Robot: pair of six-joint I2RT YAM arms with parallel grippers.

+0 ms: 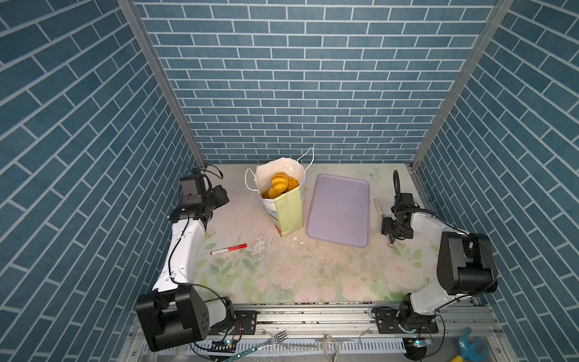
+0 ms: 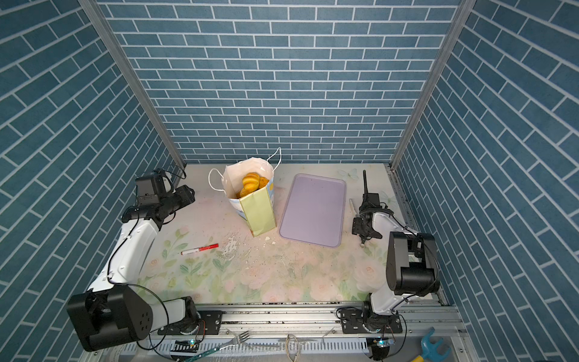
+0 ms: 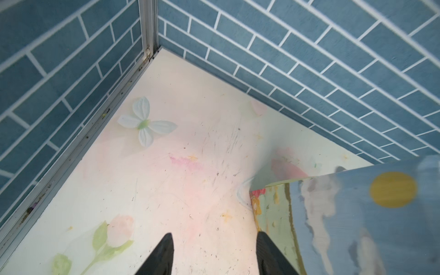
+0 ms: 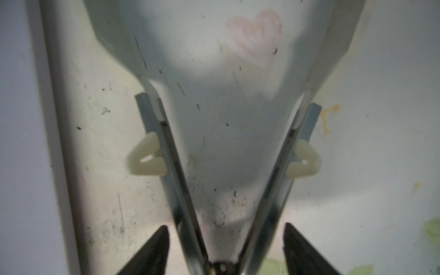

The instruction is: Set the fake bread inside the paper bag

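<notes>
A fork [image 1: 272, 340] lies on the front rail. Bread [image 1: 279, 181] sits inside the upright bag [image 1: 289, 213] at the back of the scuffed floral table [image 1: 313, 272]. A lilac tray [image 1: 340, 210] lies just beside the bag, and a marker [image 1: 228, 249] nearer the front. The left gripper [image 3: 215, 234] gapes, holding nothing, beside the bag. The right gripper [image 4: 225, 226] stands wide, with tongs [image 4: 171, 152] lying between its fingers. Blue brick walls [image 1: 297, 94] enclose three sides.

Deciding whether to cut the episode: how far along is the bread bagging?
Looks done: bread piled inside the paper bag, lilac tray bare, no bread visible elsewhere. In hand: nothing; right gripper open around the tongs, left gripper open beside the bag. Left: probably nothing.
</notes>
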